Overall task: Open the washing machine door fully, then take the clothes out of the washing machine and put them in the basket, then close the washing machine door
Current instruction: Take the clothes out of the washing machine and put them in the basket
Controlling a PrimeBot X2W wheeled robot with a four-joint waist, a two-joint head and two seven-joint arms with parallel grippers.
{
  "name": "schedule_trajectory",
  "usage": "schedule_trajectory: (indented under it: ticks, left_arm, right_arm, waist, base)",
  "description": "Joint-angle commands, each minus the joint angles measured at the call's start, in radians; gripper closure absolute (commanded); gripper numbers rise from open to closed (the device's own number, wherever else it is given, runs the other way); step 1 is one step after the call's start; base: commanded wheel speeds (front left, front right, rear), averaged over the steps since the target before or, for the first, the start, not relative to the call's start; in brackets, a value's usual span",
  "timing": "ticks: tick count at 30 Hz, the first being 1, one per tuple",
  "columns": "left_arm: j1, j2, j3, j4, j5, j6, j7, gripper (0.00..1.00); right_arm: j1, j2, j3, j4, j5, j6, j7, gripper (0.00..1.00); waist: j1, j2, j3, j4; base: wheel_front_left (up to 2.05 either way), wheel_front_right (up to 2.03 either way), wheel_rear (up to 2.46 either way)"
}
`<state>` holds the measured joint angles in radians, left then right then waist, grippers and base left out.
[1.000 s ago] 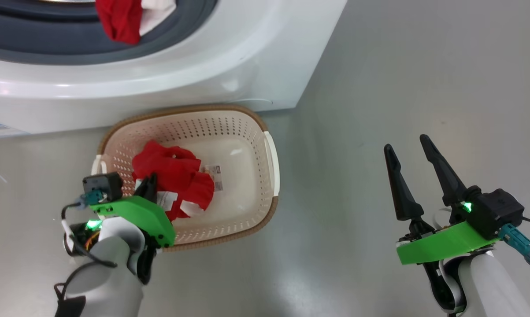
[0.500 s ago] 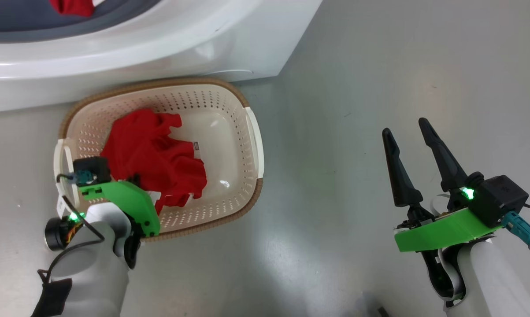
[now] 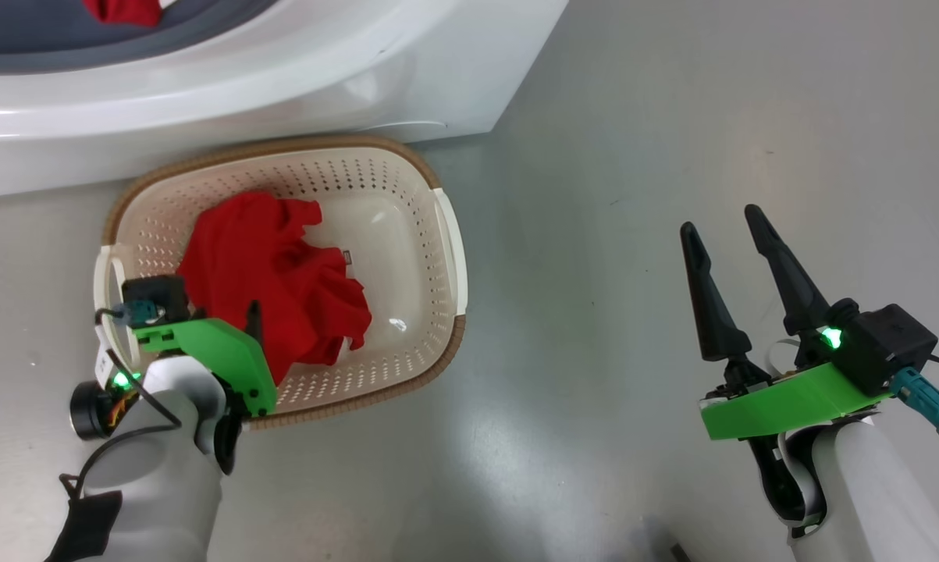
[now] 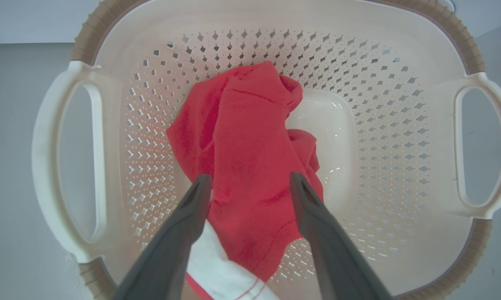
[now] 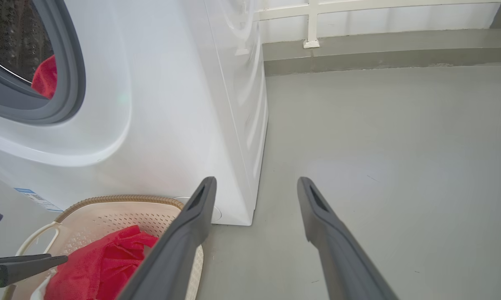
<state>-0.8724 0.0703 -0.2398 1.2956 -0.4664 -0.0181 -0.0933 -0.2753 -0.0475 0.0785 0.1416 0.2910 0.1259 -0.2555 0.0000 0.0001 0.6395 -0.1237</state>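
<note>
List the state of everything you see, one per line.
left gripper: open over the basket.
right gripper: open, empty.
basket: upright on the floor, holds one garment.
red garment: crumpled in the basket.
second red garment: at the drum mouth.
washing machine: mouth uncovered.

Glossy grey floor (image 3: 672, 117), perhaps white wall (image 5: 400, 18)

glossy grey floor (image 3: 672, 117) (white rail (image 5: 312, 25) beyond)
</note>
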Motion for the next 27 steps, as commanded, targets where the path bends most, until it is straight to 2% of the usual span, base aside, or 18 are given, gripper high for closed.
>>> schedule_trajectory:
  ticks: [1, 11, 17, 20, 27]
  left_arm:
    - [0.0, 0.031, 0.011, -0.006, -0.005, -0.004, -0.027, 0.0]
    - [0.023, 0.012, -0.004, -0.014, -0.006, -0.015, -0.136, 0.0]
    - [0.058, 0.002, 0.001, -0.054, -0.017, -0.039, -0.163, 0.0]
    - [0.091, -0.001, 0.003, -0.108, -0.015, -0.052, -0.167, 0.0]
    - [0.241, -0.007, 0.046, -0.355, 0.007, -0.053, -0.168, 0.0]
  right_arm:
    - [0.002, -0.003, 0.01, -0.014, -0.008, 0.005, -0.006, 0.0]
    - [0.011, -0.003, -0.01, 0.007, -0.027, 0.005, -0.006, 0.0]
    - [0.021, -0.003, -0.014, 0.022, -0.03, 0.005, -0.006, 0.0]
    - [0.029, -0.003, -0.021, 0.024, -0.03, 0.005, -0.006, 0.0]
    - [0.056, -0.003, -0.036, 0.03, -0.042, 0.005, -0.006, 0.0]
  waist:
    - [0.0, -0.0001, -0.007, 0.006]
    - [0.0, -0.0001, -0.07, 0.044]
    - [0.0, -0.0001, -0.121, 0.063]
    - [0.0, -0.0001, -0.155, 0.075]
    - [0.0, -0.0001, -0.241, 0.102]
  base:
    - [0.0, 0.0, 0.0]
    - [0.0, 0.0, 0.0]
    - [0.0, 0.0, 0.0]
    - [0.0, 0.0, 0.0]
    - [0.0, 0.0, 0.0]
